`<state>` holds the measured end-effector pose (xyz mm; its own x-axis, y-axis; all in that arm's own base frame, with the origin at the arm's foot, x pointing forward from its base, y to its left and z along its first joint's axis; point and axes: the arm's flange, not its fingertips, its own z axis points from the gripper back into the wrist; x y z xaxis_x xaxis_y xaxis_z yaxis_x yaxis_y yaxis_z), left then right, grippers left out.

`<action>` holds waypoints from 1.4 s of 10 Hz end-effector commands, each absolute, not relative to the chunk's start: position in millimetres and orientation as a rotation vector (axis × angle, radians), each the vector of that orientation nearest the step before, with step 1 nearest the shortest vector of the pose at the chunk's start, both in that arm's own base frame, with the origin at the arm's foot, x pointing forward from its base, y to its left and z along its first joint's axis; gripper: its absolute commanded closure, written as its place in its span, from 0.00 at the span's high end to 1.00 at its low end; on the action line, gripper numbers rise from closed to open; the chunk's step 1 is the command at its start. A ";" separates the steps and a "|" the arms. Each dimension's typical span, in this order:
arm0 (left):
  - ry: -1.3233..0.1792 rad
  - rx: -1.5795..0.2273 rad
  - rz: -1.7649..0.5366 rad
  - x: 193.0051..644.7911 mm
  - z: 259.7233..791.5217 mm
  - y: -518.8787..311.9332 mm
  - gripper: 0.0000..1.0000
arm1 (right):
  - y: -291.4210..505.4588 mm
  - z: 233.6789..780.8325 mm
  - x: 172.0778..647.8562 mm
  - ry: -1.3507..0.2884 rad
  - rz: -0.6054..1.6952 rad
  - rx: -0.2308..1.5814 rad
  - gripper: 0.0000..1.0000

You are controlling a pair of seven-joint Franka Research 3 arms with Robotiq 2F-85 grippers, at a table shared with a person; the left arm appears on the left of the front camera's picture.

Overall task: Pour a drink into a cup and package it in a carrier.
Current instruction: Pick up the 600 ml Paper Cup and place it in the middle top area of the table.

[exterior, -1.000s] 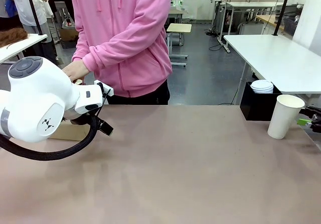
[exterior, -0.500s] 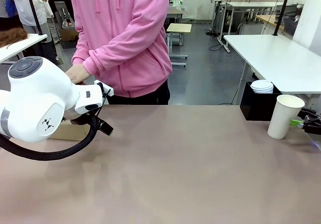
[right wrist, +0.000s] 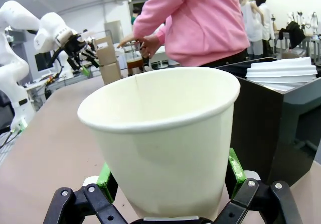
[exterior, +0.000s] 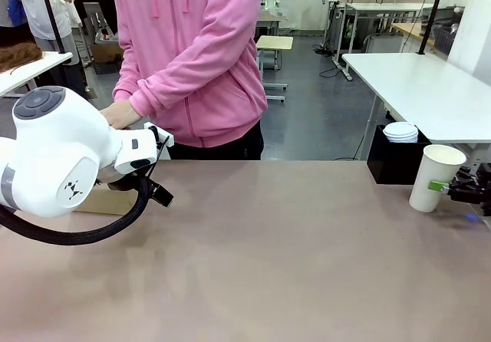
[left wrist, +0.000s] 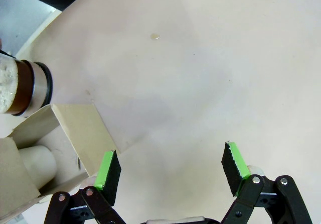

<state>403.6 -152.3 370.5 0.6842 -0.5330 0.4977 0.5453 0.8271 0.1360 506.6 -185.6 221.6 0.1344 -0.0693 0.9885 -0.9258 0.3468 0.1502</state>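
Left claw (left wrist: 169, 156): spread wide, empty, hovering over bare surface (left wrist: 200, 58) just beside carrier (left wrist: 75, 128); carrier holds a pale rounded item, identity unclear. Jug (left wrist: 39, 81) next to carrier: contains brown drink (left wrist: 21, 96), frothy. Cup (exterior: 436, 175): upright at right end of surface, beside black box (exterior: 387, 166) topped with lids (exterior: 400, 133); no liquid seen inside; likely light, thin-walled, crushable, so grip mid-wall, gently. Right claw (right wrist: 169, 176): wide, pads flanking cup, apparently not clamped
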 end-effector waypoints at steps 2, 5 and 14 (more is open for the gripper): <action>-0.550 -0.025 -0.604 403.4 370.6 -151.9 1.00 | -177.2 222.9 508.2 -1.283 0.798 1.014 1.00; -0.550 -0.025 -0.604 403.4 370.6 -151.9 1.00 | -182.5 219.9 507.8 -1.274 0.821 1.034 0.80; -0.550 -0.025 -0.604 403.4 370.6 -151.9 1.00 | -85.0 364.0 483.4 -1.264 0.684 0.875 0.80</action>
